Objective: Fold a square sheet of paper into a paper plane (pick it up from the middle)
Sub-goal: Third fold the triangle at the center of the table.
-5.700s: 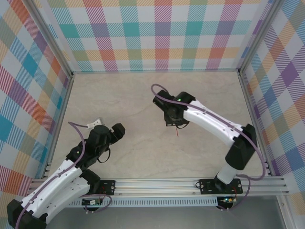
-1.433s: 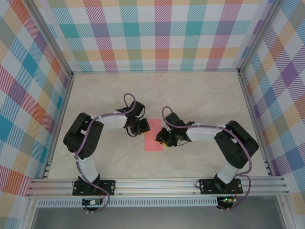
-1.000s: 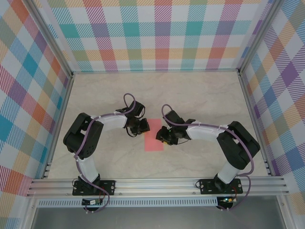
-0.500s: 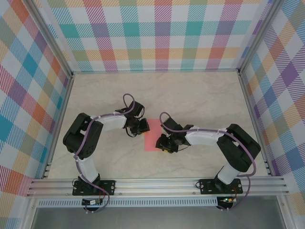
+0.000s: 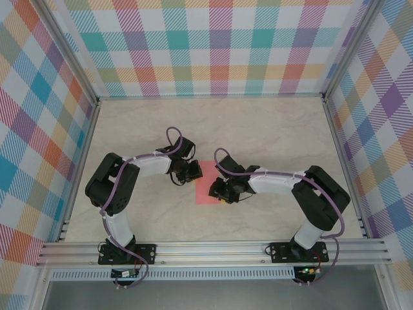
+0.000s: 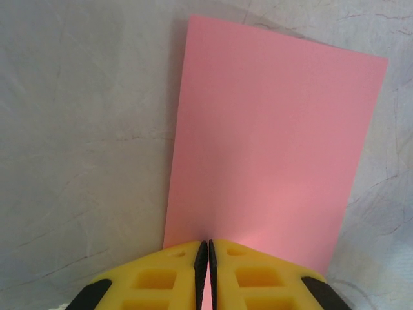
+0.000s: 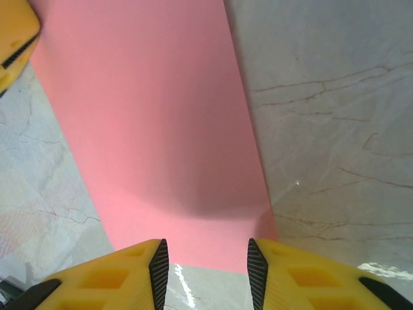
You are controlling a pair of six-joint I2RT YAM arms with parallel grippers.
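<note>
Right hand [image 7: 206, 253] apart, shifted nearer along pink paper [image 5: 205, 191] | left hand [image 6: 208, 247] together, now still

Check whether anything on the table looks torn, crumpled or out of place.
Nothing stands out. The pink paper is a neat, straight-edged rectangle, with no tear or crumple showing. The left gripper is shut at one long edge, and the right gripper stands open over one short end.

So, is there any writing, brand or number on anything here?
None can be read. The pink paper is blank, the left tool and right tool carry no marks, the checked walls show only pattern, and the small circuit board at the left arm's base is too small to tell.
</note>
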